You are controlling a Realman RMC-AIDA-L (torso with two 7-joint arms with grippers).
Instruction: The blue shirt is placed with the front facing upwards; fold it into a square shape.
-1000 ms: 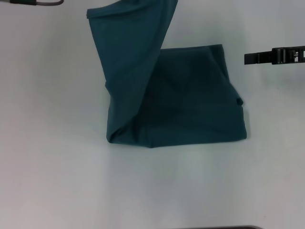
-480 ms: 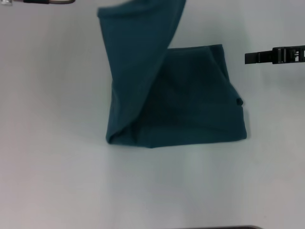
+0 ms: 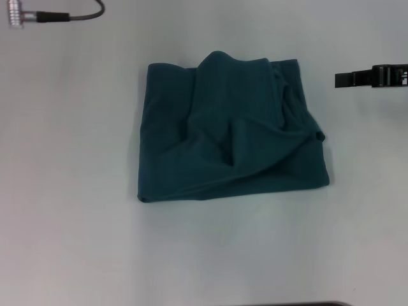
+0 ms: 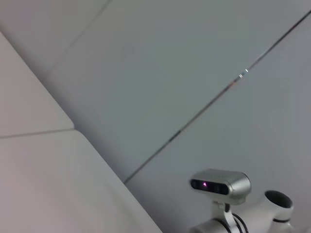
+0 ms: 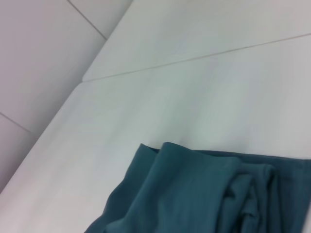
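At the far right edge of the head view, the right gripper [image 3: 347, 79] shows as a flat black bar above the table [image 3: 70, 191], off to the right of the shirt [image 3: 229, 140] and not touching it; whether its fingers are open or closed cannot be told. Of the left arm, only a silver plug and black cable [image 3: 57, 15] show in the far left corner, well away from the cloth; the left gripper itself is out of sight, and its wrist view shows only pale panels and a small silver camera [image 4: 221, 184] on a white mount. The shirt lies in the middle of the white table as a rough, rumpled square, its top layer creased and bunched toward the far right corner. The right wrist view shows one bunched, layered edge [image 5: 209, 194] lying on the table.
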